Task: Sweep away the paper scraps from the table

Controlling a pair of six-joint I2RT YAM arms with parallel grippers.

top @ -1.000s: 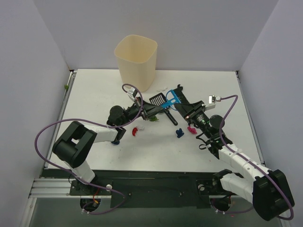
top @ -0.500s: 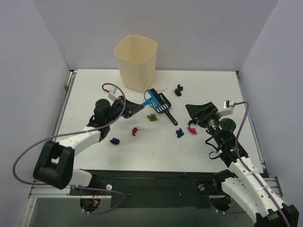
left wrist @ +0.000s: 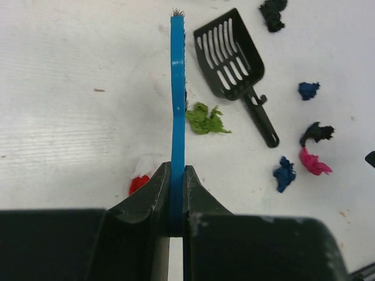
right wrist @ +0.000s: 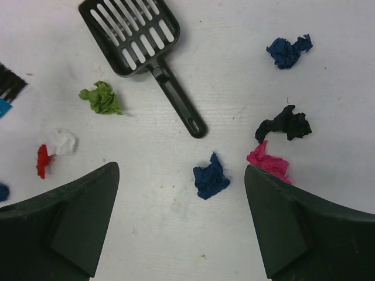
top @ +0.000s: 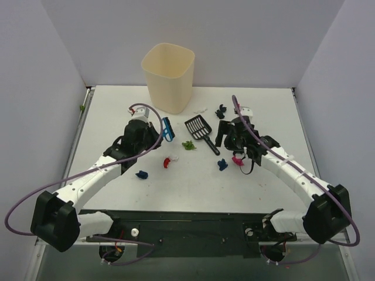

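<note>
My left gripper (top: 157, 134) is shut on the handle of the small blue brush (top: 167, 129), held edge-on, left of the black scoop (top: 198, 127); it also shows in the left wrist view (left wrist: 174, 175), with the brush (left wrist: 177, 88). The scoop (right wrist: 132, 32) lies flat on the white table (top: 263, 105). My right gripper (right wrist: 181, 175) is open and empty above a blue scrap (right wrist: 210, 175). Around it are magenta (right wrist: 268, 164), black (right wrist: 284, 124), blue (right wrist: 288, 50), green (right wrist: 102, 98) and red-white (right wrist: 53, 149) scraps. Another black scrap (top: 221, 111) lies farther back.
The cream bin (top: 169, 76) stands at the back, behind the scoop. A blue scrap (top: 141, 174) lies near the left arm. A small white scrap (top: 199, 110) lies right of the bin. Pale walls close in three sides of the table.
My left gripper has drawn the brush left, away from the scoop, which now lies alone. My right arm pulled back right, then swung in over the scraps beside the scoop handle.
</note>
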